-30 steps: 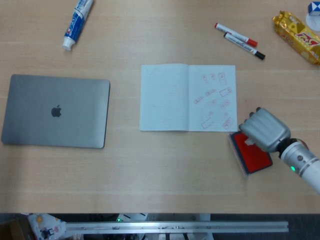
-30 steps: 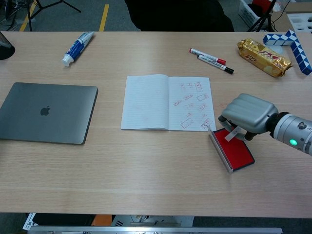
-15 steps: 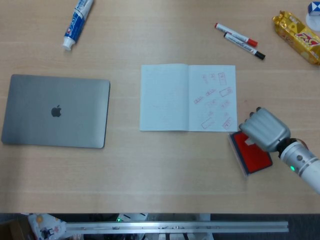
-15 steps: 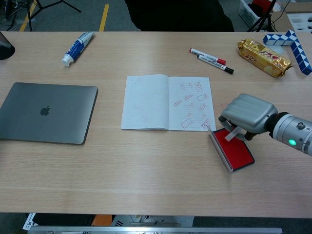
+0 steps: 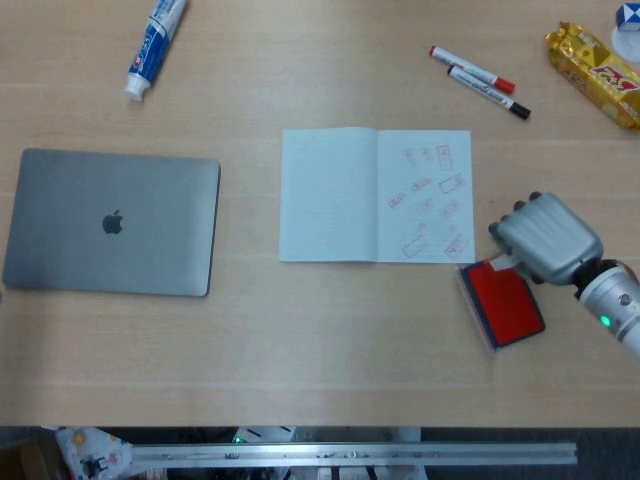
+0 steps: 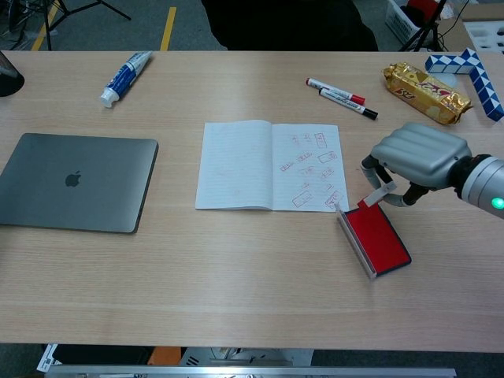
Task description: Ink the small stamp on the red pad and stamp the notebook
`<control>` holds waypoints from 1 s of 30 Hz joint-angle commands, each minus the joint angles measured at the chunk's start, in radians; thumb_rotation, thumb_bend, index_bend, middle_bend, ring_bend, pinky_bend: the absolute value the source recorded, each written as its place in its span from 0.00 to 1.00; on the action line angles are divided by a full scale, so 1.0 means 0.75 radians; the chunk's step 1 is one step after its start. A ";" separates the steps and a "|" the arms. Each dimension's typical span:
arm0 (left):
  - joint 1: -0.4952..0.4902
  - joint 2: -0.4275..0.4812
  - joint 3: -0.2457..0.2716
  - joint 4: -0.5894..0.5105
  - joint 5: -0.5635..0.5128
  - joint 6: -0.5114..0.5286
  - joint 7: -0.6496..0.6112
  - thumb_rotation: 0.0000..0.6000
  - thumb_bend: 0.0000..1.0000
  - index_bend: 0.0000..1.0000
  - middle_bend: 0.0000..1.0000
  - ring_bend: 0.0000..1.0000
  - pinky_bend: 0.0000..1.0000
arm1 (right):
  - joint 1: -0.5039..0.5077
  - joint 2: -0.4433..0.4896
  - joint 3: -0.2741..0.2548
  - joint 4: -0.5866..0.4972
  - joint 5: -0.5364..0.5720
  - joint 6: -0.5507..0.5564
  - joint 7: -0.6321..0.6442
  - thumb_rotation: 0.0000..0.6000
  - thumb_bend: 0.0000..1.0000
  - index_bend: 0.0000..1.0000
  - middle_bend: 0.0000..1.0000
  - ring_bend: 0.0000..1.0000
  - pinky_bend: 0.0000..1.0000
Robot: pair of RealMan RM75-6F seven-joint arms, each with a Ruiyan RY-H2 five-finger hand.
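Nearest the front edge of the tabletop [image 6: 236, 307], toward its right side, lay the red pad [image 6: 379, 240] with its lid [image 6: 356, 242] propped open along its left edge. The ink face was fully exposed, with nothing resting on it. Just behind the pad, the right hand [image 6: 416, 161] hung above the pad's far end, its fingers curled down and pinching the small stamp [image 6: 378, 194], a pale little block whose lower end pointed at the pad's rear corner. Whether the stamp touched the ink could not be told; it appeared just clear of it. The left hand was not in view.

Left of the pad, at mid-tabletop, the notebook [image 5: 375, 195] lay open, its right page already carrying a scatter of red stamp marks, its left page blank. Well to the left sat a closed laptop [image 5: 112, 222].

Judging from this, the stamp was in hand at the pad, so the inking was probably done or nearly so; carrying it over and pressing it onto the page remained.

Toward the far edge lay two markers [image 6: 342, 95], a toothpaste tube [image 6: 125, 75] and a gold snack packet [image 6: 425, 92].
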 commanded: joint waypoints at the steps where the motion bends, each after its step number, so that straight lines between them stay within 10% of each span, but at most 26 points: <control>1: -0.001 0.007 0.001 -0.013 0.005 0.001 0.007 1.00 0.24 0.15 0.11 0.25 0.23 | 0.023 0.044 0.053 -0.037 0.019 -0.004 0.051 1.00 0.54 0.77 0.63 0.49 0.47; 12: 0.000 0.029 0.004 -0.044 0.005 0.002 0.023 1.00 0.24 0.15 0.11 0.25 0.23 | 0.170 0.040 0.188 -0.063 0.223 -0.107 0.055 1.00 0.54 0.79 0.63 0.49 0.47; 30: 0.012 0.042 0.016 -0.035 0.008 0.005 0.001 1.00 0.24 0.15 0.11 0.25 0.23 | 0.369 -0.104 0.177 -0.066 0.468 -0.112 -0.121 1.00 0.54 0.79 0.64 0.49 0.47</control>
